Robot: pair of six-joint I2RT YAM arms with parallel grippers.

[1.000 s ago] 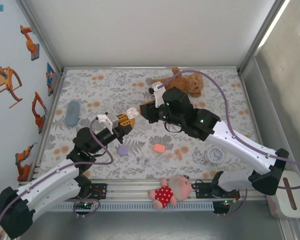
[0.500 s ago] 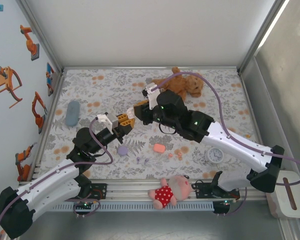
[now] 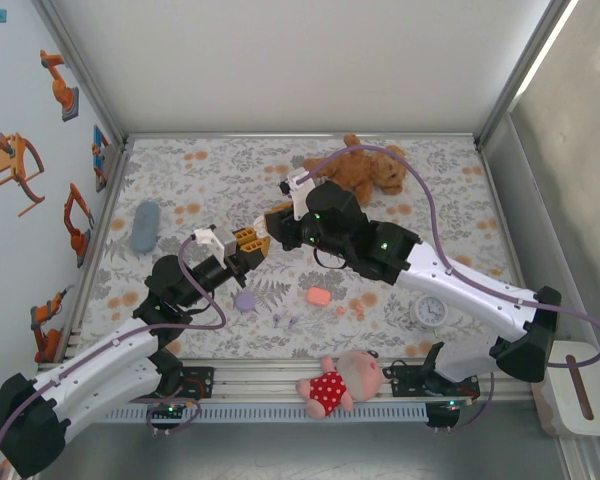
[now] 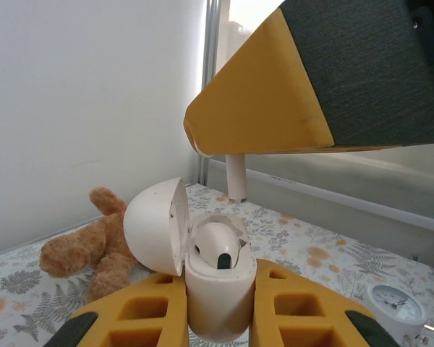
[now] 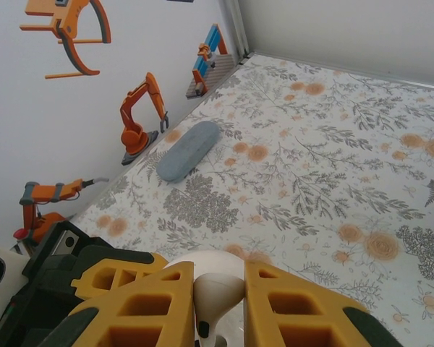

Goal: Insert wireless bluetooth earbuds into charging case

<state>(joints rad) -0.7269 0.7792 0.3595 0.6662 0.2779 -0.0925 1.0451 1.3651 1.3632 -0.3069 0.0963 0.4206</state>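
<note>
- White earbud [image 4: 236, 179] hangs stem-down just above the open white charging case [image 4: 215, 307]. It is pinched in the right hand [image 5: 218, 276], which is clenched on it. In the right wrist view its rounded head shows btwn the yellow fingers.
- A 2nd white earbud [image 4: 218, 244] sits inside the case. The lid [image 4: 153, 225] is flipped back to the left in the left wrist view.
- Left hand [image 4: 218, 278] grips the case body btwn its yellow fingers, holding it upright above the floral table [image 3: 220, 180], approx. mid-table.
- Nearer the arm bases on the table lie a lilac case [image 3: 245, 300] and a coral case [image 3: 318, 296]. A lilac earbud pair [image 3: 283, 320] and an orange-pink pair [image 3: 350, 310] lie loose near them.
- Further out: brown teddy bear [image 3: 365, 170] at the far edge, white clock [image 3: 430, 310] to the right, blue-grey pouch [image 3: 145, 227] to the left. A pig doll [image 3: 340, 380] in a red dress lies on the front rail.
</note>
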